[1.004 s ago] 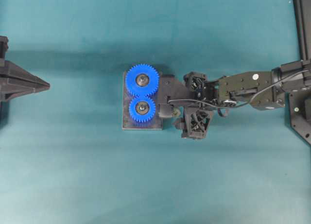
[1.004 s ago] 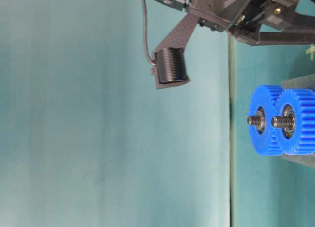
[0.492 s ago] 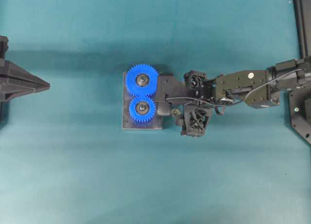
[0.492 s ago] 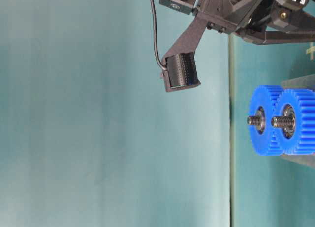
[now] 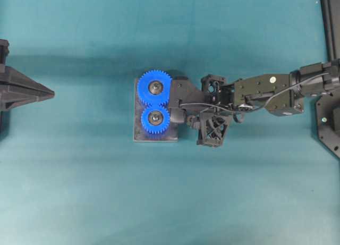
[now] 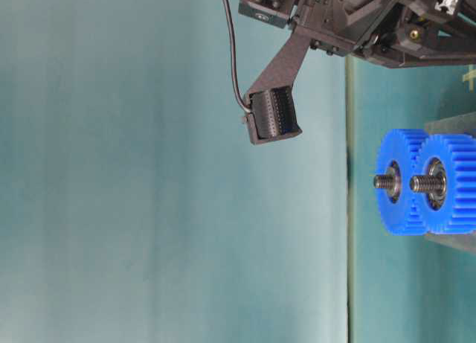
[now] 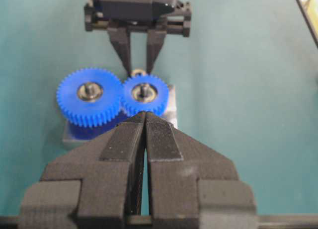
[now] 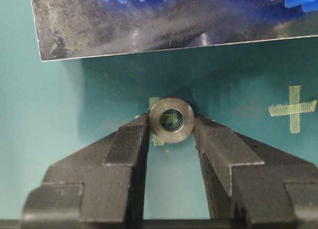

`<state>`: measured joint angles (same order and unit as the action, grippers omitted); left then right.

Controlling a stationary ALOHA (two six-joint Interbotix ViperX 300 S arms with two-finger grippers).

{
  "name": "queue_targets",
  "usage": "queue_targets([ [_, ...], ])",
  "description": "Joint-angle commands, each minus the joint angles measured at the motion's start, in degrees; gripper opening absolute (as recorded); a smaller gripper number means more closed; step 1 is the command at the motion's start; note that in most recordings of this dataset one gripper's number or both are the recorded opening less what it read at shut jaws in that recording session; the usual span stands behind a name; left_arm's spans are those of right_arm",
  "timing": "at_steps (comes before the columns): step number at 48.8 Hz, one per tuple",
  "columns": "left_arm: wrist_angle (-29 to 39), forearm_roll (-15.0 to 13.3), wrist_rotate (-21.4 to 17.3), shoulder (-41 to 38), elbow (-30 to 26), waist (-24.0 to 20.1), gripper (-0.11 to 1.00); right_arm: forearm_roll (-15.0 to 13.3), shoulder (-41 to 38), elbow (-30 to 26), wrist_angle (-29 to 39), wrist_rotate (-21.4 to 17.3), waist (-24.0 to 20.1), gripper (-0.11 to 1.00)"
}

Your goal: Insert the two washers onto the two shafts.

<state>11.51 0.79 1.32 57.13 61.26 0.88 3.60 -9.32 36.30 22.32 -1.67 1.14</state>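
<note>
A small steel washer (image 8: 172, 120) is pinched between my right gripper's (image 8: 172, 125) fingertips, lying flat on the teal table beside the metal base plate (image 8: 149, 30). In the overhead view the right gripper (image 5: 180, 108) sits at the plate's right edge, next to two blue gears (image 5: 155, 102). Each gear has a threaded shaft at its centre, the upper shaft (image 5: 155, 86) and the lower shaft (image 5: 155, 117). From the left wrist view the washer (image 7: 138, 71) shows just behind the smaller gear (image 7: 144, 92). My left gripper (image 7: 145, 114) is shut and empty, far left (image 5: 49, 94).
The table-level view shows both shafts (image 6: 420, 183) sticking out of the gears, with the right wrist camera (image 6: 274, 116) hanging above them. Green tape crosses (image 8: 293, 109) mark the table by the plate. A black frame (image 5: 329, 69) runs along the right edge.
My right gripper has shifted slightly left toward the gears and closed on the washer, and its wrist has come lower. The left arm has not moved.
</note>
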Motion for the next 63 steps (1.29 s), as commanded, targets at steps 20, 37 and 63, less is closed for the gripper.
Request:
queue_targets([
  [20,-0.3,0.2,0.1,-0.4,-1.6,-0.1,0.01,0.1,7.2,-8.3,10.9,-0.3,-1.4,0.33],
  [37,-0.3,0.1,0.1,-0.4,-1.6,-0.1,0.01,-2.0,4.8,-15.6,12.2,-0.1,-2.1,0.33],
  [63,-0.3,0.2,0.0,-0.2,-1.6,-0.1,0.01,-2.9,0.8,-20.0,11.9,0.5,-1.7,0.33],
])
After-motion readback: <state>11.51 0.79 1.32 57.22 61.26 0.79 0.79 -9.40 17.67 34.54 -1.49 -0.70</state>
